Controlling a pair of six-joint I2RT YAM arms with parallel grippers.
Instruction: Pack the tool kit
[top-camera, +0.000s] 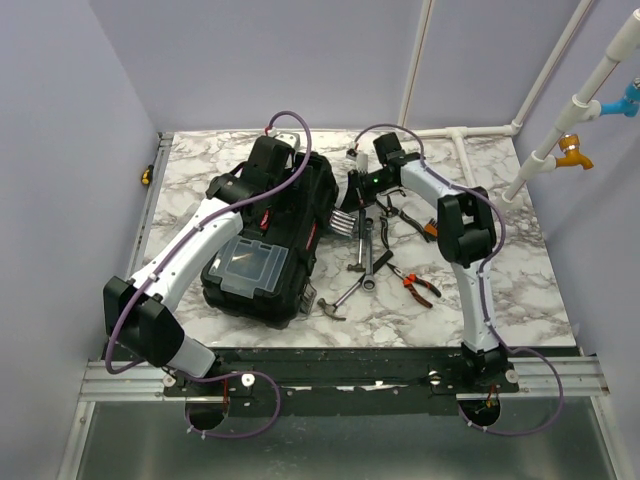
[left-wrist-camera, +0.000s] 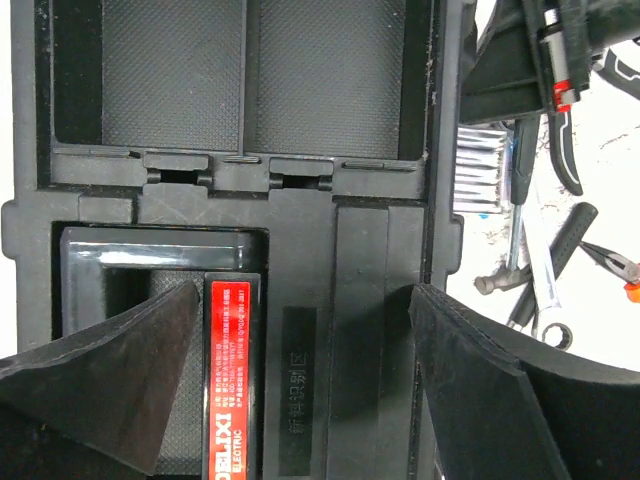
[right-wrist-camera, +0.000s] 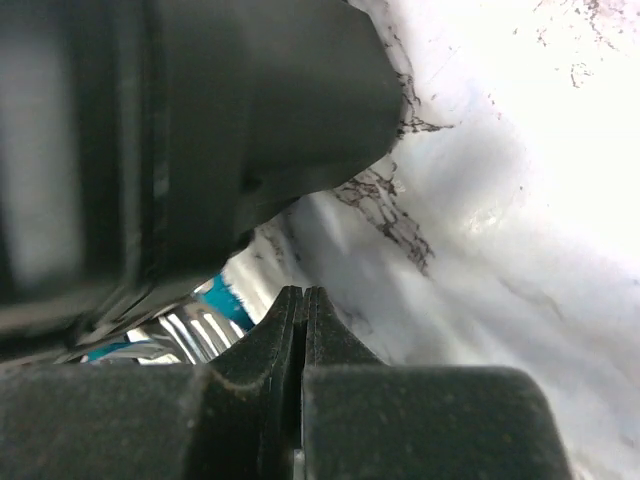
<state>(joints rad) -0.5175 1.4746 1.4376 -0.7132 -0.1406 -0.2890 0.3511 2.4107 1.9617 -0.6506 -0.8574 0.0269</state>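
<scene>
Left gripper (left-wrist-camera: 302, 300) hangs with jaws spread wide over the black toolbox (top-camera: 300, 255) at centre-left of the overhead view, whose red label plate (left-wrist-camera: 235, 380) the wrist view shows, while the right gripper (right-wrist-camera: 302, 305), pressed closed, sits by loose hand tools (top-camera: 385, 265) right of centre.

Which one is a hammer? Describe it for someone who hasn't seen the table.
Find the big black toolbox on the marble table; loose tools lie just right of it. One hammer is the tool nearest the toolbox's near right corner, and another with a T-shaped metal head lies just beside it.
</scene>
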